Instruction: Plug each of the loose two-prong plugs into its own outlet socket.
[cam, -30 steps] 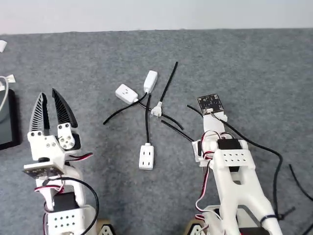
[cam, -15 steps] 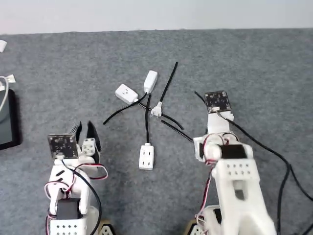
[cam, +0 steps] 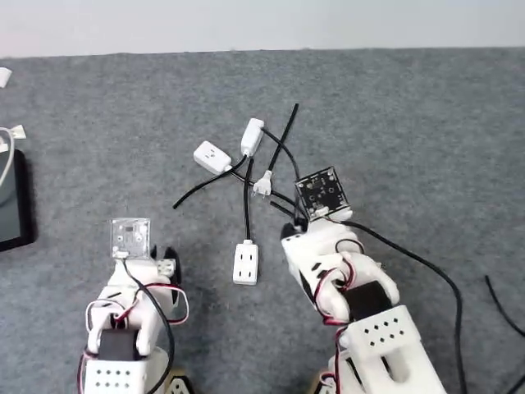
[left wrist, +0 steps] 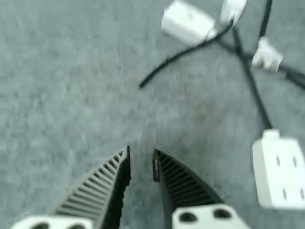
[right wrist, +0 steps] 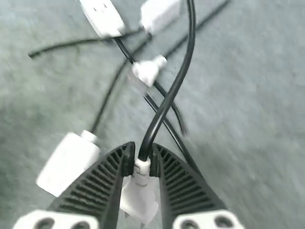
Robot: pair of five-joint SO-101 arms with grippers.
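Right claw (right wrist: 140, 151) pinches one plug (right wrist: 138, 193) at its cord neck, mid worktop (cam: 410, 123); we judge this steers it toward the socket (cam: 245, 263). Left claw (left wrist: 140, 160) hangs narrowly parted, empty, by the front edge.

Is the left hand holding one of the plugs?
No, the left hand is empty, with grey carpet showing between its two halves.
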